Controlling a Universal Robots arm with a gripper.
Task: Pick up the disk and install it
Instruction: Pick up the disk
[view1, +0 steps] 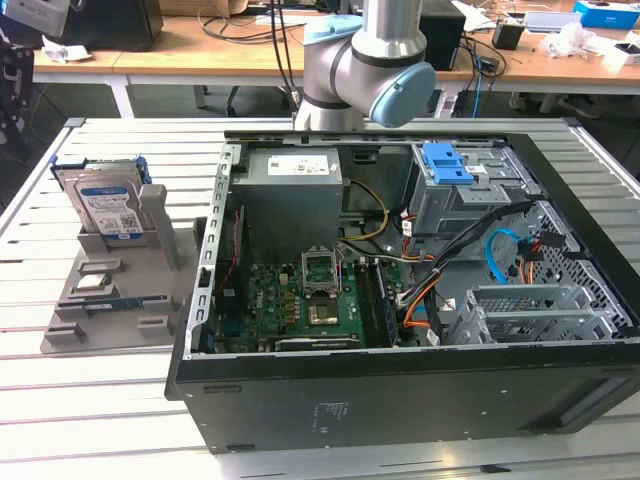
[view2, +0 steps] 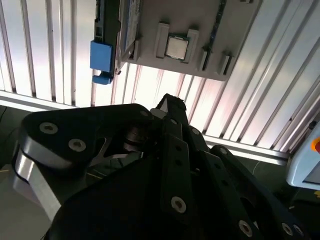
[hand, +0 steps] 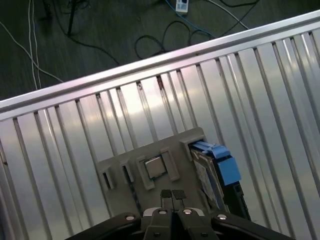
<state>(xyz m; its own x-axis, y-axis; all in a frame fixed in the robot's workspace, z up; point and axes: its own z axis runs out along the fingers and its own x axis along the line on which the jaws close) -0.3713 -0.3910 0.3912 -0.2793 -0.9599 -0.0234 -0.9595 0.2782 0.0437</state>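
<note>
While the fingers (hand: 166, 196) hang clenched and empty near it, the silver-grey rectangular metal disk (view1: 105, 205) stands upright; a clenched descent might topple it.

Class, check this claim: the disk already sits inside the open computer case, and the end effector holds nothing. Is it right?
Not quite. The disk stands in the grey holder outside the computer case, on the exterior view's left, as that view shows. The end effector indeed holds nothing.

disk (view1: 106, 206) upright in holder (view1: 68, 332); computer case (view1: 400, 405) at exterior view's right
</note>
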